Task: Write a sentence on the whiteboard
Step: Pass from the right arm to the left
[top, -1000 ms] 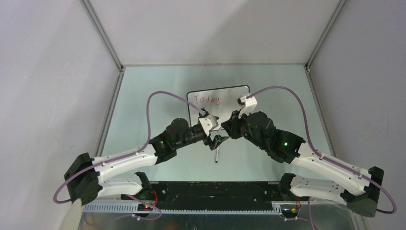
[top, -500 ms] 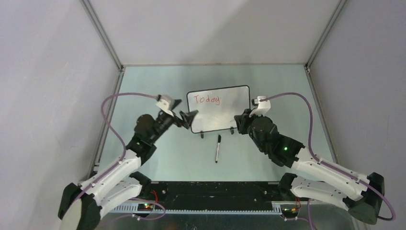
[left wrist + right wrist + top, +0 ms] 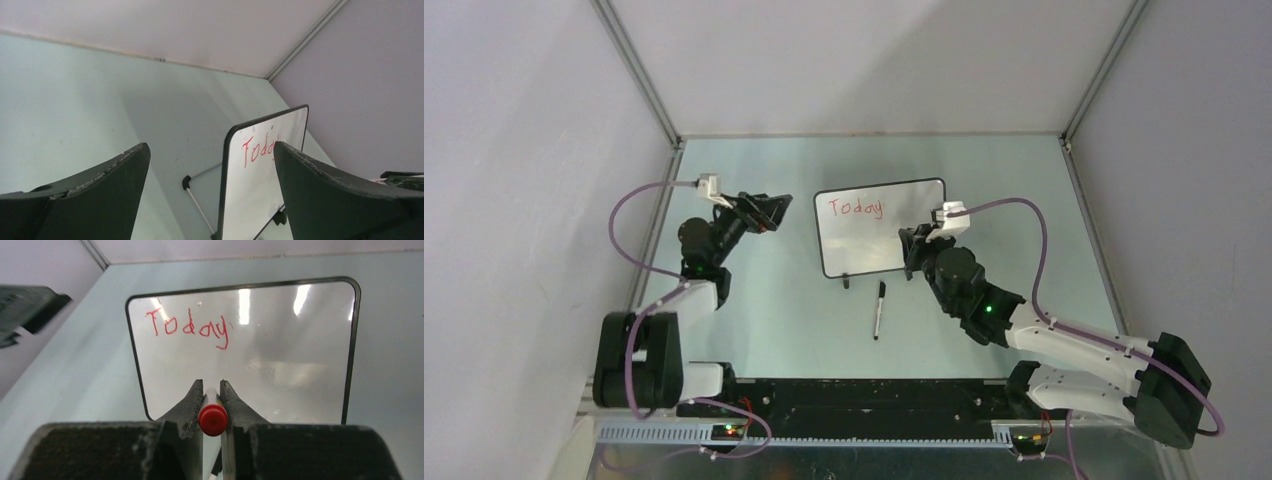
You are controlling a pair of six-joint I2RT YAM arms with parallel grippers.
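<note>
Now, right jaws: pinching red-ended marker (image 3: pixel 212 419)
Left jaws: spread
Glossy black-framed whiteboard (image 3: pixel 290 340): write lightly beneath red handwritten "Today" (image 3: pixel 189 329)

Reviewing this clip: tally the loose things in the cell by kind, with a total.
Whiteboard: 1
Markers: 2 (black marker lying loose, red-ended marker in the right tool)
Total: 3

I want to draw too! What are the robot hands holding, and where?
Right gripper pinches a marker near its red end; left gripper is open, empty.
</note>
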